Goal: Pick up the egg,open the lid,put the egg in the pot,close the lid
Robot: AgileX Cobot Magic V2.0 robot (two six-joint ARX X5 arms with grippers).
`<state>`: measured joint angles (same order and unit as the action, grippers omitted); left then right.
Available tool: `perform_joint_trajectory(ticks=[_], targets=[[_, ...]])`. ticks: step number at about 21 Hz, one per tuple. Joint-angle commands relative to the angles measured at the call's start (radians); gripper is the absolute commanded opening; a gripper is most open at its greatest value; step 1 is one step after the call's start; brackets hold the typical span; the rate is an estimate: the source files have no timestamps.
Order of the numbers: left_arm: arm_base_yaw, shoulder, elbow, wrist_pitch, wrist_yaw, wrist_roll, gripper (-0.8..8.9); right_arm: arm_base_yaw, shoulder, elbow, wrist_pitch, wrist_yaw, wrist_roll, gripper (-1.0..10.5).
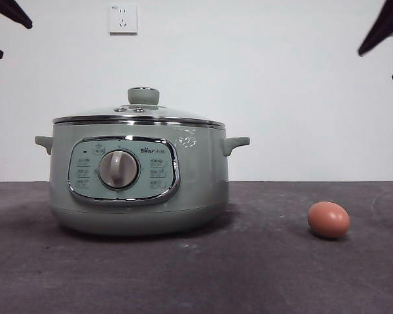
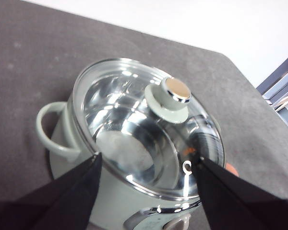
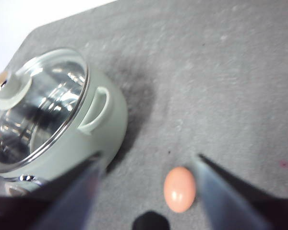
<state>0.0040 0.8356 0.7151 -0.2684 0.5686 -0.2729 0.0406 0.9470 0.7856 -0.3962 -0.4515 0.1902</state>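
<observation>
Grey table (image 1: pixel 262 275): one pot (image 1: pixel 137 176), one lid (image 1: pixel 139 112), one egg (image 1: pixel 328 219).

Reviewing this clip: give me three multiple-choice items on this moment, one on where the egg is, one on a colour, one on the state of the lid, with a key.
1. Where is the egg?
A. Inside the pot
B. On the table beside the pot, apart from it
C. Held in a hand

2. What colour is the knob on the lid?
A. Red
B. Black
C. Sage green

3. What state is the lid in?
A. Seated on the pot
B. Lying on the table
C. Lifted by a hand

Key:
1 B, the front view shows the egg on the dark table with a clear gap to the pot.
2 C, the knob matches the pot's green body.
3 A, its chrome rim sits on the pot; the left hand above it and the right hand above the egg are both open and empty.
</observation>
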Motion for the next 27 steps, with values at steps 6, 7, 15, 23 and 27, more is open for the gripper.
perform_joint_trajectory(ticks=[6,7,15,23,27], targets=[[-0.055,-0.001,0.081,0.012,0.006,0.010,3.23,0.232,0.193,0.058,-0.064,0.286,0.003,4.7],[-0.063,-0.001,0.089,0.008,0.003,0.011,3.23,0.260,0.243,0.074,-0.072,0.315,0.003,4.7],[-0.108,-0.001,0.098,-0.026,0.000,0.011,3.23,0.336,0.549,0.130,-0.062,0.408,-0.006,4.7],[-0.123,-0.001,0.098,-0.041,-0.018,0.011,3.23,0.340,0.692,0.131,-0.027,0.406,-0.016,4.1],[-0.123,-0.001,0.098,-0.041,-0.018,0.011,3.23,0.340,0.697,0.131,-0.003,0.407,-0.026,1.8]])
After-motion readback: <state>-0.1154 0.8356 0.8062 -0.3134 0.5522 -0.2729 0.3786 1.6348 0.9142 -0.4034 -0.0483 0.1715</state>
